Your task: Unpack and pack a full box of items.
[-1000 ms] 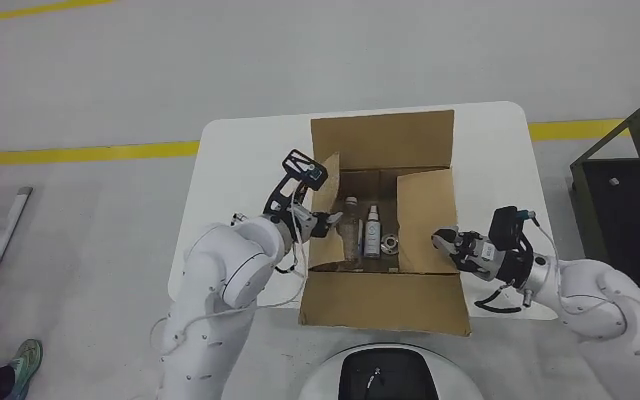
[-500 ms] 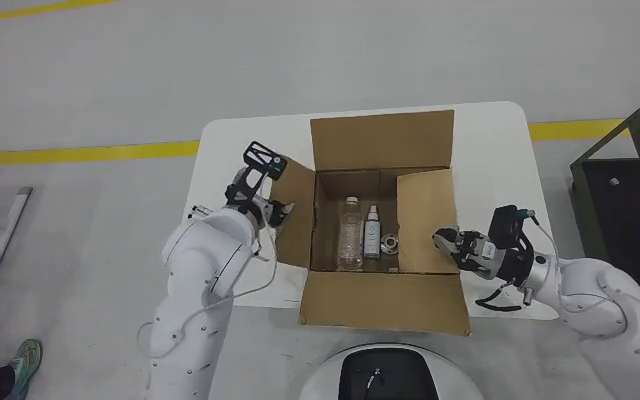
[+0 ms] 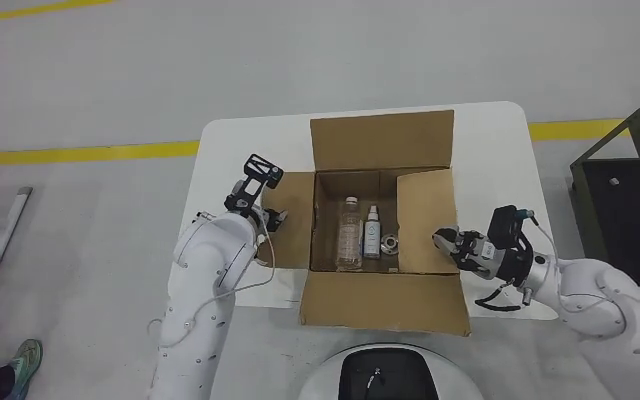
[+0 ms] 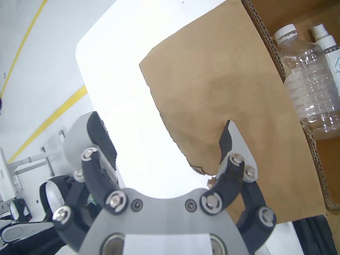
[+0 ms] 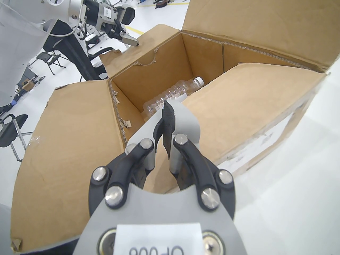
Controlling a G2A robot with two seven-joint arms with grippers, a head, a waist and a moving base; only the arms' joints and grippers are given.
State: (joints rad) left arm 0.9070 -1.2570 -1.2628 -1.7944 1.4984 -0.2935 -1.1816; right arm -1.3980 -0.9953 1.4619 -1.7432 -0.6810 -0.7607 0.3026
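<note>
Cardboard box (image 3: 380,140), plain brown corrugated with all but its right flap open, sits on the white rounded table (image 3: 240,140) in the top view. Lying inside are a ribbed clear plastic bottle (image 3: 348,235), a slim white spray bottle (image 3: 372,232) and a small metal bit (image 3: 391,243). Any print is too small to read.

Left wrist view: the left gripper (image 4: 162,134) is spread wide at the outer edge of the box's left flap. One finger (image 4: 225,139) is right at the torn edge, and it holds nothing.

Right wrist view: the right gripper (image 5: 166,118) is pressed together and empty, over the box's right flap.
</note>
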